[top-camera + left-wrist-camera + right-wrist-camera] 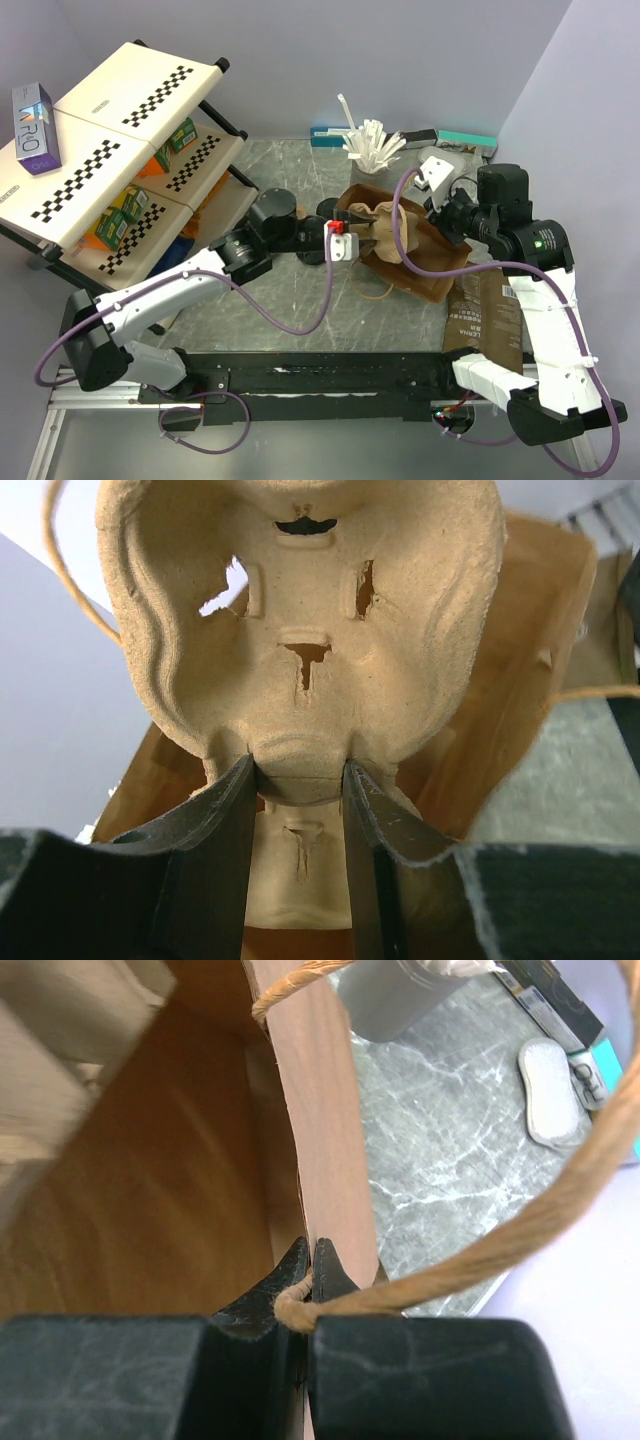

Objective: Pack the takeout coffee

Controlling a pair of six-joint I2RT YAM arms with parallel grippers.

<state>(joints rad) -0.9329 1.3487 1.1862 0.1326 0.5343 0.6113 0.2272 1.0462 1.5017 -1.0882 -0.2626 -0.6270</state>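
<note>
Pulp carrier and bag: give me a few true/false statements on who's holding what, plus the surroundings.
1. The left gripper is clamped on the pulp carrier. True.
2. The right gripper is open and clear of the paper bag. False: it is shut on the bag's wall, next to a twine handle.
3. The cup of white sticks lies tipped over inside the bag. False: it stands on the table behind the bag.
4. A purple box sits on top of the rack. True.

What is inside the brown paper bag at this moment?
The pulp cup carrier, clamped by the left gripper, sits partly in the mouth of the bag. The right gripper pinches the bag wall. Bare brown inner wall shows; the carrier covers whatever lies deeper.
</note>
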